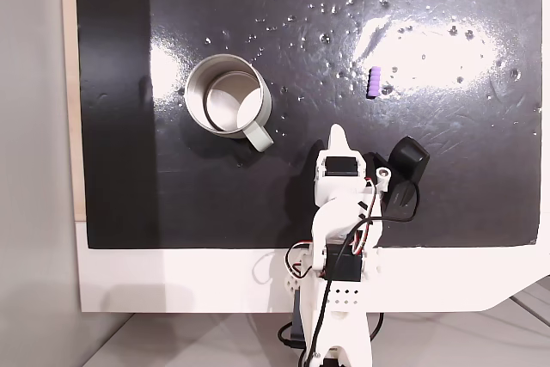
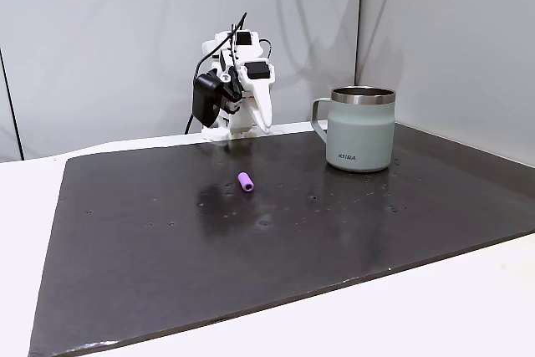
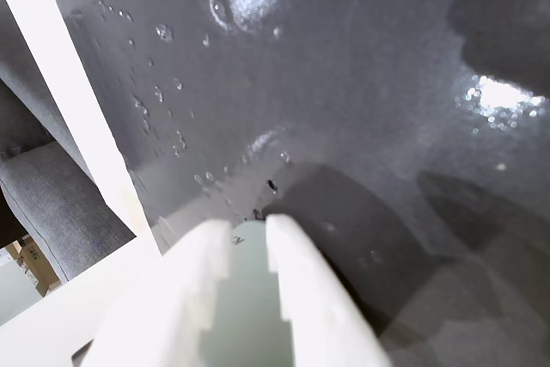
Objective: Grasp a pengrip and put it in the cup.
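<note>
1. Pincer [image 3: 249, 231] fingers stand close together with a narrow gap between them, holding nothing; the wrist view shows two white fingers entering from the bottom edge, and the pale green of the cup's wall shows in the gap.
2. Seen from above in a fixed view, the white arm [image 1: 339, 238] is folded back over its base at the near edge of the surface, with the pincer [image 1: 338, 132] tip pointing towards the middle of the mat.
3. From the side in a fixed view, the arm [image 2: 234, 81] sits tucked at the far edge, and its pincer [image 2: 261, 123] hangs downward just above the mat.
4. The pengrip [image 1: 373, 82] lies on its side on the dark mat [image 1: 430, 178], apart from the pincer and to the upper right of it in the fixed view from above; from the side [image 2: 245, 181] it rests in the open, well clear of the arm.
5. The cup [image 1: 228, 94] stands upright on the mat, handle towards the arm, well apart from the pengrip; in the side view the cup [image 2: 361, 129] is to the right.
6. Small shiny specks [image 1: 331, 6] scatter across the mat's far part.
</note>
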Tool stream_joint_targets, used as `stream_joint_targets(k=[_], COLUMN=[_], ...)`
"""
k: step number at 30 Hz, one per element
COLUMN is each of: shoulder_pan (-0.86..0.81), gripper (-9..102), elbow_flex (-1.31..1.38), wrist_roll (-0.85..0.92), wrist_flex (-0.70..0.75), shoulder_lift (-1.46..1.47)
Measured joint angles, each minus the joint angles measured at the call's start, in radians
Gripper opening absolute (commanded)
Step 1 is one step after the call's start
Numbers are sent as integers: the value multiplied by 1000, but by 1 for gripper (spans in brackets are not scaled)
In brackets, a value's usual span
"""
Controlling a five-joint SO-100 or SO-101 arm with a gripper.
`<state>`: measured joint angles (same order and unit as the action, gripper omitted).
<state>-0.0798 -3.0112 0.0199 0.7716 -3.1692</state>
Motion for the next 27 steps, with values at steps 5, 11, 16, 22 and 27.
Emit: stream_joint_targets(k=[5, 11, 16, 22, 27], shoulder_pan=[14, 9, -8, -140, -241], gripper=[0, 0, 0, 0, 0], elbow_flex=[0, 0, 6, 89, 179], wrist_roll=[0, 0, 66, 347, 578], wrist_flex=[0, 0, 37, 72, 72], shoulder_lift=[0, 0, 0, 0, 0])
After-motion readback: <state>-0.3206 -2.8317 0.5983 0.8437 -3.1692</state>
